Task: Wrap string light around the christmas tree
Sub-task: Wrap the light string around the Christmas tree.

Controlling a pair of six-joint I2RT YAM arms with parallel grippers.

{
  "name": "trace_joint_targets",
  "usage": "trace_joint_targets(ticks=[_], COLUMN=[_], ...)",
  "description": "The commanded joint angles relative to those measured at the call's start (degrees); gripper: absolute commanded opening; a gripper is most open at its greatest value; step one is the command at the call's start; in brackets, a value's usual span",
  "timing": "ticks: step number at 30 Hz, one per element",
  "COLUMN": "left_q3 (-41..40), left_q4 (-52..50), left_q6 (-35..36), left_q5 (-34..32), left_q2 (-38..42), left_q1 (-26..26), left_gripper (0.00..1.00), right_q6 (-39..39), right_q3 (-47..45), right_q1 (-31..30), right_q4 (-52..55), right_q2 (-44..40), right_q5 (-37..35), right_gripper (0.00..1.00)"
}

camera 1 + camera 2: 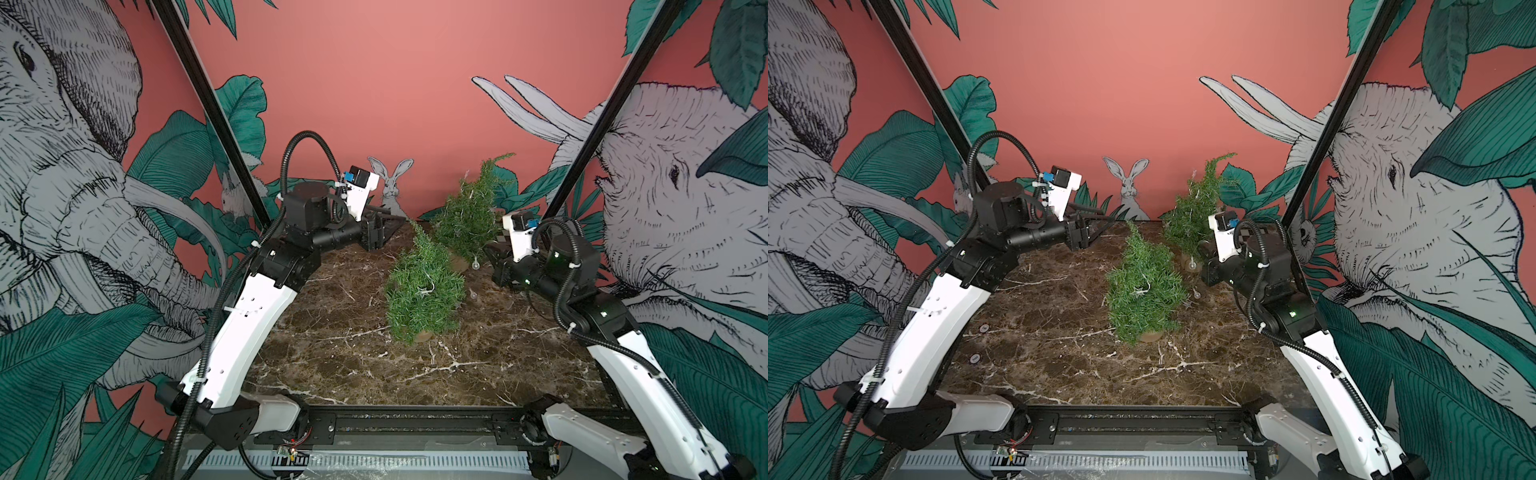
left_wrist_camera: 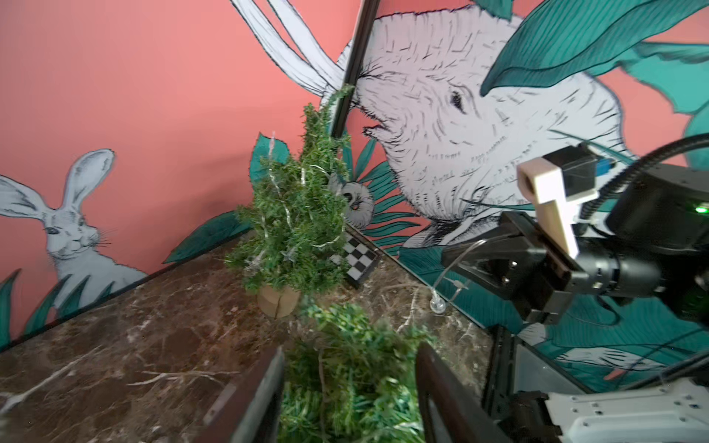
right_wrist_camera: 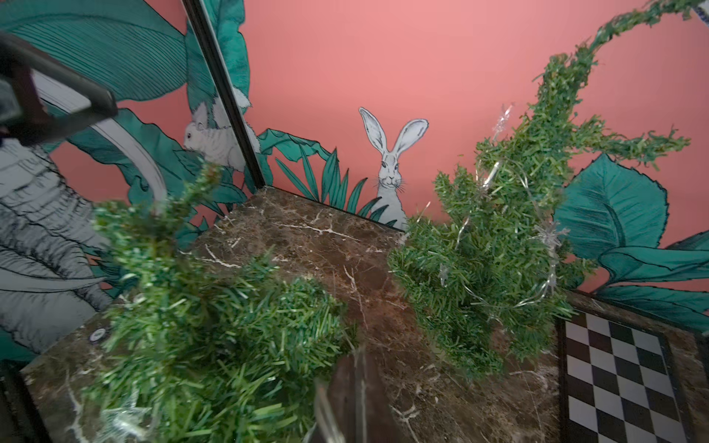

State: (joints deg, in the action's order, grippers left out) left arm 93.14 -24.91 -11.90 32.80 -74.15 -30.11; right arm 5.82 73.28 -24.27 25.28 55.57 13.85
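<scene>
Now right gripper (image 2: 456, 255) pinches string light (image 2: 437, 305) near the far tree (image 2: 295, 218); left gripper (image 2: 349, 356) stands open.

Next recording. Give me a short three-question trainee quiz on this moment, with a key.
1. True or false: the left gripper is shut.
2. What does the shut right gripper hold?
3. The black-and-white checkered board lies beside which small green artificial Christmas tree? A) the far tree; B) the near tree.
Key: 1 false, it is open; 2 the thin silver string light; 3 A.
</scene>
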Motion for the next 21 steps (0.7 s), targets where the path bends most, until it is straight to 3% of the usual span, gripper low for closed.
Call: trace_joint_targets(ticks=[1,5,11,19,21], left_q3=[-3.7,-5.4,-11.0,-16.5,-17.3], left_q4=[1.7,1.4,7.3,11.2,11.4], left_q6=[1.7,5.5,2.6,2.9,4.2], left_q5=[2.1,-0.4,-2.7,-11.6,-16.5], left_q2=[2.2,4.0,7.8,9.5,9.3], left_q1=[-4.1,-12.5,-18.0,-28.6,-31.9], left_gripper=[0.50,0.51,0.50,0.58,0.59], right_q6=[1.1,3.1,6.7,9.6,10.0], right_q3=[3.7,7.1,9.3,10.2,9.9], right_q1=[-0.3,-0.3,-0.3,-0.4,-0.4], right_q4=[2.2,5.4,5.9,6.3,6.8], right_q2=[-1.0,0.2,-0.3,-1.9,-2.0], right_q5=[5.5,9.9,17.3,21.3,20.8], right_gripper=[0.03,0.03,0.04,0.06,0.06])
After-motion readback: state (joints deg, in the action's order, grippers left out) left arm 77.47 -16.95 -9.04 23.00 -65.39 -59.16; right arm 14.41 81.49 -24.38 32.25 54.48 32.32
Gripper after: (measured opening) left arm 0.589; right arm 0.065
